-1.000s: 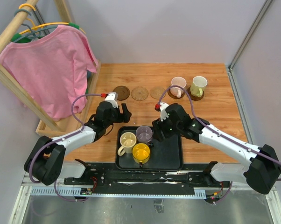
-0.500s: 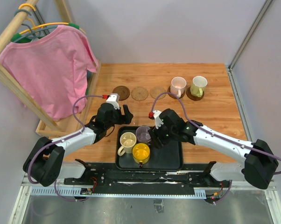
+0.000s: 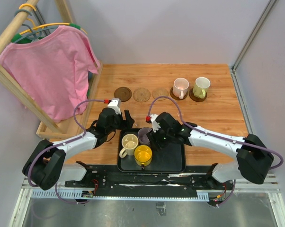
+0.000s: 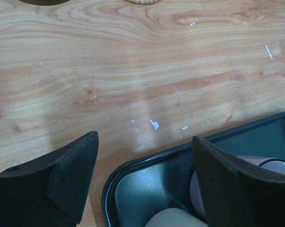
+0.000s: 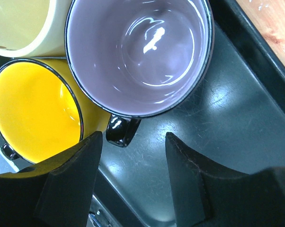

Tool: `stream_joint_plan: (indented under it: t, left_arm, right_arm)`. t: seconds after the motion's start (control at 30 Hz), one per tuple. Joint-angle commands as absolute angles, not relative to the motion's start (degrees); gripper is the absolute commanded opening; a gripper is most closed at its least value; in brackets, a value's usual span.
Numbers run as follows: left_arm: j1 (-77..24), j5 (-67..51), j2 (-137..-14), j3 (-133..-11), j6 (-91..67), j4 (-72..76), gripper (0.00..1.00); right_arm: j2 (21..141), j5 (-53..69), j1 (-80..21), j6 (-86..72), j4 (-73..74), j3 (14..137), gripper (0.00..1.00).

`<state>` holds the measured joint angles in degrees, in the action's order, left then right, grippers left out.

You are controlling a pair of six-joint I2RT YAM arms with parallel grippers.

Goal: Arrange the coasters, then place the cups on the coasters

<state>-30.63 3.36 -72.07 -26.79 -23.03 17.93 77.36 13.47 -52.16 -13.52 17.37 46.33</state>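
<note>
Top view: pink cup (image 3: 181, 86) and yellow-green cup (image 3: 201, 86) each sat on a coaster (image 3: 197, 98), far right; three uncovered coasters (image 3: 141, 94) in a row left of them. Cream cup (image 3: 129, 142), grey-purple cup (image 3: 144, 135) and yellow cup (image 3: 143, 154) stood in black tray (image 3: 178, 165).
Left wrist: left gripper (image 4: 145, 139) spread wide over tray corner, empty.
Right wrist: right gripper (image 5: 133, 137) jaws apart, straddling grey-purple cup's handle (image 5: 120, 130), no contact.

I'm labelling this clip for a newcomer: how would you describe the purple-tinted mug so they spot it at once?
Find the black rectangular tray at the near edge of the wooden table. Of three mugs at its left end, take the rearmost: the translucent grey-purple mug. Its neighbours, a cream-beige mug and a yellow mug, are opaque, not purple.
</note>
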Motion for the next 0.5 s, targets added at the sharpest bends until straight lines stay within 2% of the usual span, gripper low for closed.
stream_joint_plan:
  t: [0.0, 0.33, 0.47]
  left_arm:
    - [-31.3, 4.1, -71.1, -25.9, -23.1, 20.5, 0.83]
    - [-31.4, 4.0, -72.5, -25.8, -23.1, 21.4, 0.83]
    - [-31.4, 4.0, -72.7, -26.0, -23.2, 21.4, 0.83]
  right_arm:
    - [79.2, 12.4, -53.3, -14.6, 13.6, 45.7, 0.55]
    - [82.3, 8.8, -55.0, -16.9, 9.7, 44.8, 0.49]
    - [82.2, 6.3, -55.8, -17.8, 9.5, 44.4, 0.42]
